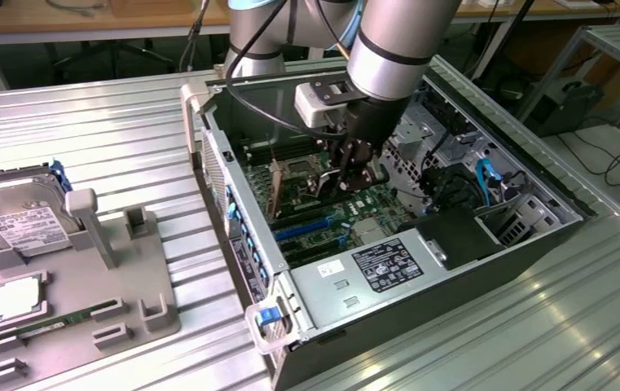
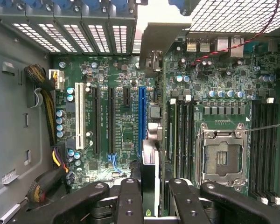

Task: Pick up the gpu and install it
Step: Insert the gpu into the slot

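The fingers (image 2: 130,198) are clenched on the gpu (image 2: 150,163), which shows edge-on in the wrist view: a thin black card standing on its edge, with its long silvery bracket (image 2: 154,44) running away from the gripper (image 2: 151,200) toward the slotted rear wall of the case (image 2: 18,116). The card hangs over the motherboard (image 2: 116,84), just beside the blue slot (image 2: 142,116) and between it and the memory slots next to the CPU socket (image 2: 221,156); whether its edge touches the board cannot be told.

In the exterior view the gripper (image 1: 353,175) reaches down into the open case (image 1: 397,269) lying on its side on the ribbed metal table (image 1: 92,147). To the exterior view's left of the case a grey tray (image 1: 125,277) holds a hard drive (image 1: 16,220) and a green memory stick (image 1: 71,319), well apart from the arm (image 1: 397,41).
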Robot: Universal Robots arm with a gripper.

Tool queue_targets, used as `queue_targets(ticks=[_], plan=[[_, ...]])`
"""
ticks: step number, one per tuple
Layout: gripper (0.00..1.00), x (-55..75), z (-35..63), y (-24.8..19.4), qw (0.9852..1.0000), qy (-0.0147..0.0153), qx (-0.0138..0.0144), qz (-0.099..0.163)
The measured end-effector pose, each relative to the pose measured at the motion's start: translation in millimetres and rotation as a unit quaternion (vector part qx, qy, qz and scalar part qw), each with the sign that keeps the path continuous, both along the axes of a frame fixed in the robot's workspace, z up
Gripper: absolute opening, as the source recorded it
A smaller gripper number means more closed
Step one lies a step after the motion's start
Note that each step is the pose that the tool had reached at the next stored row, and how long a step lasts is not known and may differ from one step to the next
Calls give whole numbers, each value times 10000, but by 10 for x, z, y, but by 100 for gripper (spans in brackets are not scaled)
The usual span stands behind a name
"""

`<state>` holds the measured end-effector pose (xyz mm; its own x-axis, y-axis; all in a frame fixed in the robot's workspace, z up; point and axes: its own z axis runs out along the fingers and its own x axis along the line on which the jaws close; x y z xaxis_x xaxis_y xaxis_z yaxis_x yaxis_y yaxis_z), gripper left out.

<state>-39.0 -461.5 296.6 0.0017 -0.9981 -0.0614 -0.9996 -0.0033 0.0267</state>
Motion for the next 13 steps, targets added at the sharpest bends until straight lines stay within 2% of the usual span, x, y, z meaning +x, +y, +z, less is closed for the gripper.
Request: queue_targets(ticks=[8, 13], plan=[[27, 0, -45, 0, 10000, 0, 1, 0], [27, 0, -118, 0, 10000, 0, 1, 0]])
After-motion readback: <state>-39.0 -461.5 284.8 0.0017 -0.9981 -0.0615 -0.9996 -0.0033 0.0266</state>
